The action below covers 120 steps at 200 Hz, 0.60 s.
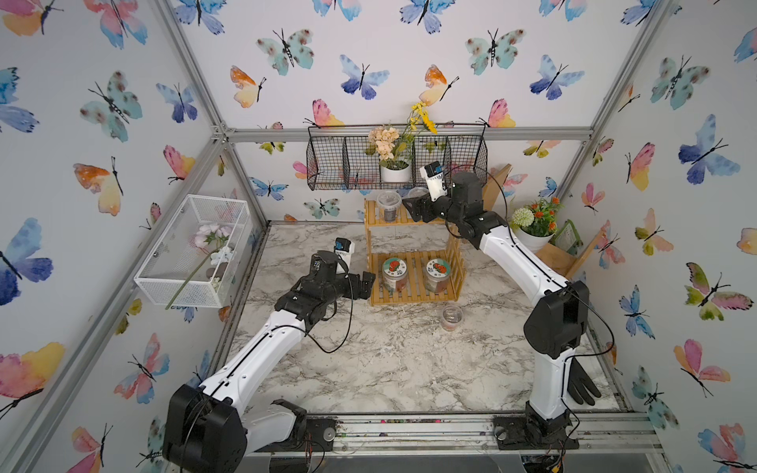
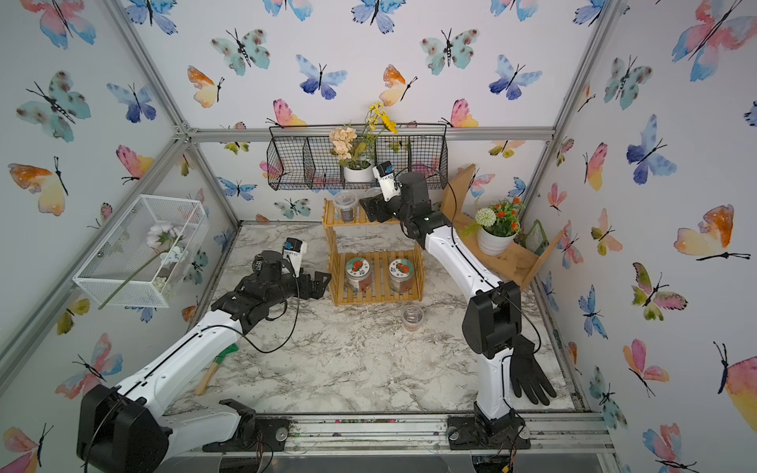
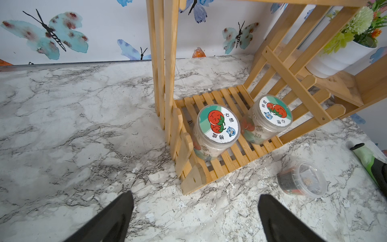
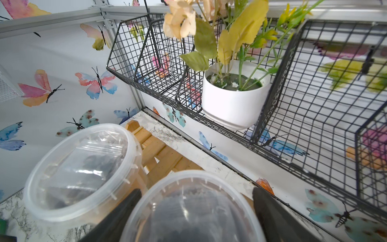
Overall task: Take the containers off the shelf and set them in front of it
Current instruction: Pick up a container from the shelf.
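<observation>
The bamboo shelf (image 1: 414, 282) (image 2: 379, 286) stands at the back of the marble table. On its bottom tier are two jars with teal-white lids (image 1: 394, 268) (image 1: 438, 269) (image 3: 218, 124) (image 3: 275, 110). The top tier holds two clear-lidded cups (image 1: 388, 202) (image 4: 83, 167). My right gripper (image 1: 409, 204) (image 4: 195, 194) straddles the right-hand cup (image 4: 188, 209), with its jaws open and a sliver of wood showing beside one finger. A third cup (image 1: 452, 316) (image 3: 303, 182) sits on the table before the shelf. My left gripper (image 1: 368, 282) (image 3: 195, 199) hangs open and empty by the shelf's left front corner.
A black wire basket (image 1: 327, 164) with a white flower pot (image 1: 395, 174) hangs just above the right gripper. A white mesh basket (image 1: 192, 254) is on the left wall. A potted plant (image 1: 532, 233) stands on a board shelf at right. A black glove (image 1: 581, 385) lies near the right arm's base.
</observation>
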Available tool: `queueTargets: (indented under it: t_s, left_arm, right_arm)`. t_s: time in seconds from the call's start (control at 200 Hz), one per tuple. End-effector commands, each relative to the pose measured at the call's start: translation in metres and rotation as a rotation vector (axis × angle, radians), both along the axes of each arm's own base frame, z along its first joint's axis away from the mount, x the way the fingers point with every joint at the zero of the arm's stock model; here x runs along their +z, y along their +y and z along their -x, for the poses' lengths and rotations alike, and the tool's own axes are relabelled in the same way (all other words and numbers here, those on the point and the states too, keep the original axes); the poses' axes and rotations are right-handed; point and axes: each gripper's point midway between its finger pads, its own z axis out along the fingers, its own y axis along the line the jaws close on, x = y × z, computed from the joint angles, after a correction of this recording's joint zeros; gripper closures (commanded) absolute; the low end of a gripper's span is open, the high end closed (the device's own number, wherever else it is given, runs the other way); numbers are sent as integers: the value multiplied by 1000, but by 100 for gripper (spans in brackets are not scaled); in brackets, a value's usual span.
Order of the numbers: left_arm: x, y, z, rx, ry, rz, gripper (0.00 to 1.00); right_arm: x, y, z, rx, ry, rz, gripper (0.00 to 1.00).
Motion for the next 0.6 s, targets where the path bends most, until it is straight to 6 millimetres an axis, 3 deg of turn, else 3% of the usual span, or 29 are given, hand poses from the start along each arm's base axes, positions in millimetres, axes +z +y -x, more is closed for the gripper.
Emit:
queueTargets:
  t_s: [0.0, 0.315, 0.596]
  left_arm:
    - [14, -3, -1, -22, -25, 15, 1]
    - [14, -2, -2, -20, -27, 13, 1]
    - [18, -3, -4, -17, -33, 15, 1]
  right_arm:
    - [8, -1, -5, -14, -19, -13, 23]
    - [16, -5, 0, -23, -42, -28, 35]
    - [30, -8, 6, -22, -67, -38, 38]
